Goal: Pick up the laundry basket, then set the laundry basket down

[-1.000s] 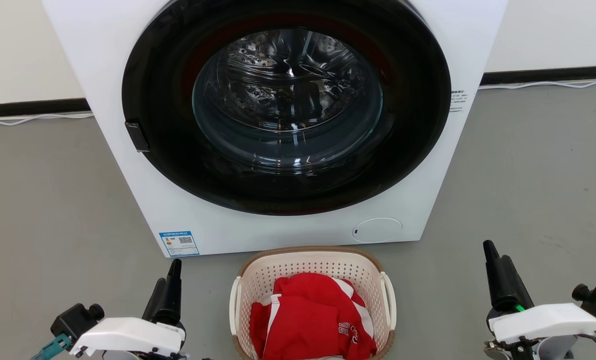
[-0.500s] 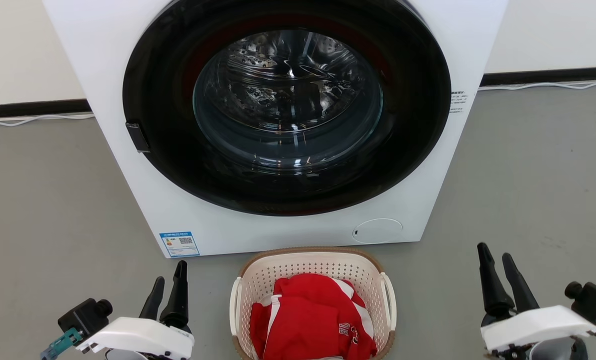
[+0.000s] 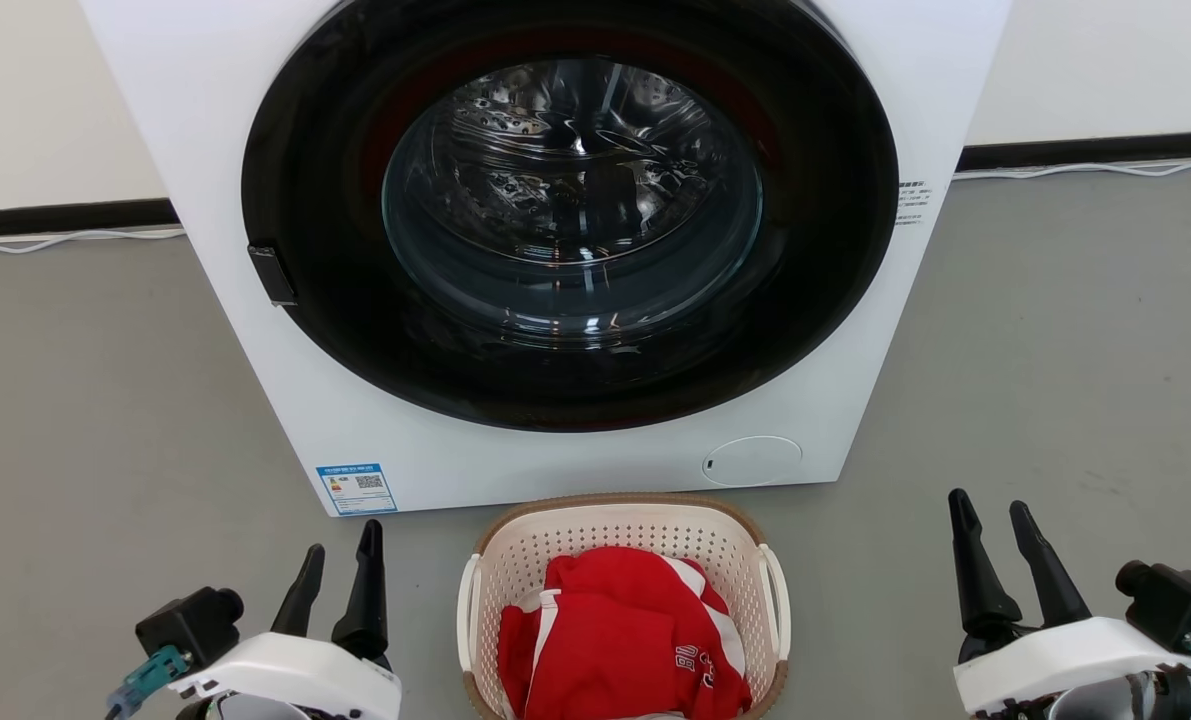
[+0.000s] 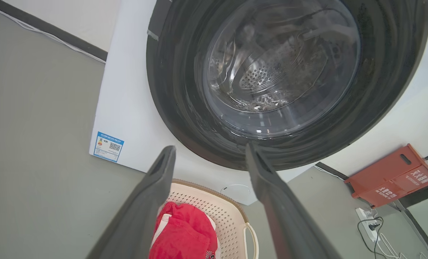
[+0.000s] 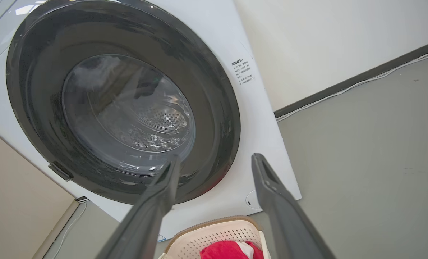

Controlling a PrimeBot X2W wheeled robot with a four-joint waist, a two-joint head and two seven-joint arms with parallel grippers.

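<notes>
My head camera looks down; both wrist cameras tilt upward from low. All share the washing machine point(image 3: 555, 470) and laundry basket point(image 3: 615, 530).

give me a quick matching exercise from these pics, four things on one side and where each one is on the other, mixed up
Things
1. laundry basket
2. red clothes
3. blue label
4. left gripper

Places
A. inside the basket
B. on the floor, right in front of the washing machine
C. lower left corner of the machine's white front
D. open, above the floor on the left of the basket, not touching it

Right pairs: 1-B, 2-A, 3-C, 4-D
</notes>
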